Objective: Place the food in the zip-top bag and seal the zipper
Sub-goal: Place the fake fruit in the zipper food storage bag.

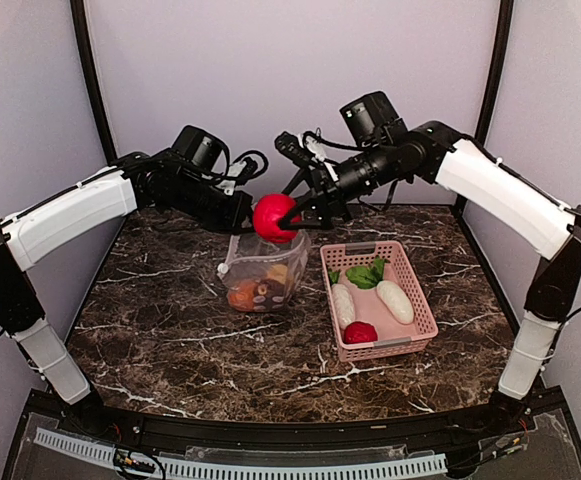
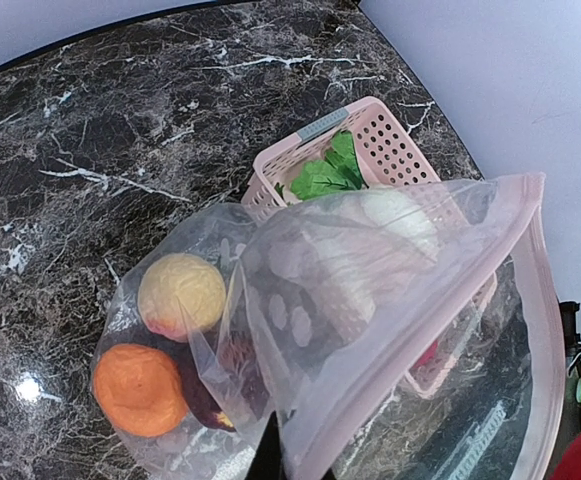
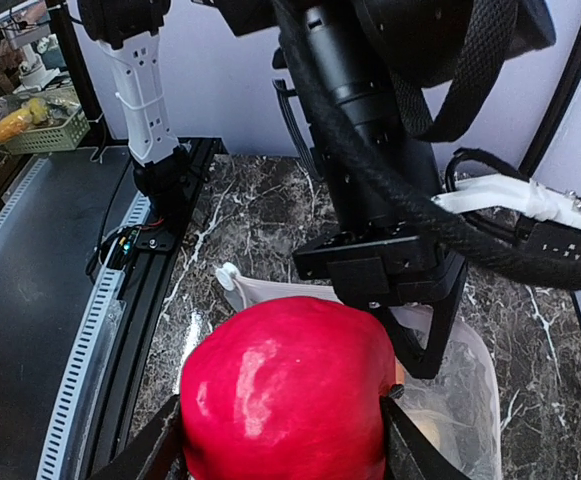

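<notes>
My right gripper [image 3: 285,445] is clamped on the red round fruit [image 3: 285,390], one finger on each flank, and the fruit fills the gap between the jaws. Just beneath and a little beyond it gapes the mouth of the zip-top bag [image 3: 460,400]. My left gripper [image 1: 242,222] is pinching that bag's upper edge and holding it lifted, so the film hangs down from the jaws to the table [image 1: 150,330]. The pink zipper [image 2: 535,230] arcs away from my left finger [image 2: 268,450], wide open. Below the left jaws, at the bag's bottom, sit an orange ball [image 2: 138,388] and a yellow ball [image 2: 180,295]. Farther off, past the bag, the pink basket [image 1: 422,305] holds white pieces [image 1: 395,300], green leaves [image 1: 362,273] and another red fruit [image 1: 360,332].
</notes>
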Tool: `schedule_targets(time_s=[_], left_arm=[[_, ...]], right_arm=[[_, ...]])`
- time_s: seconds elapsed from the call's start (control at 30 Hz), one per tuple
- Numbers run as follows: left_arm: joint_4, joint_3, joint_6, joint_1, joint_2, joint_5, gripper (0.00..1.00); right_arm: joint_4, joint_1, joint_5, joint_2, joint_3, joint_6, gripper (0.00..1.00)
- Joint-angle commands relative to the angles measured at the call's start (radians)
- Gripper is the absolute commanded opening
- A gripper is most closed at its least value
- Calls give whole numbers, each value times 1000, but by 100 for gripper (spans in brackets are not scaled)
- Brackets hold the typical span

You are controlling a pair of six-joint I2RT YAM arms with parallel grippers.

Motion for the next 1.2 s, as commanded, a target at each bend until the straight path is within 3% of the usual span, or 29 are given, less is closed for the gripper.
schedule_targets(time_s=[0.0,0.3,0.6,0.73,0.83,0.9,0.97,1.17], left_arm=[[-2,21,-5,-3,-47,4,1],[-1,10,-3,-3,-59,2,1],[-29,30,2,-3,-55,-29,1],[-158,241,16,-3,-35,-53,1],[-346,415,38,-3,-26,-134,1],[-437,496,49,-2,-39,-169,1],[-479,469,49,-2,-80,-193,1],[-386,115,5,-3,-254,-202,1]], right_arm=[[54,12,108,22,-1,12,53],[116,14,290,2,-43,50,87],[92,7,353,-123,-53,-9,89],[63,-98,350,-166,-38,14,90],[56,-222,280,-174,-38,65,92],[56,-290,260,-168,-62,79,98],[68,-313,264,-164,-98,82,99],[158,-338,325,-214,-258,157,99]])
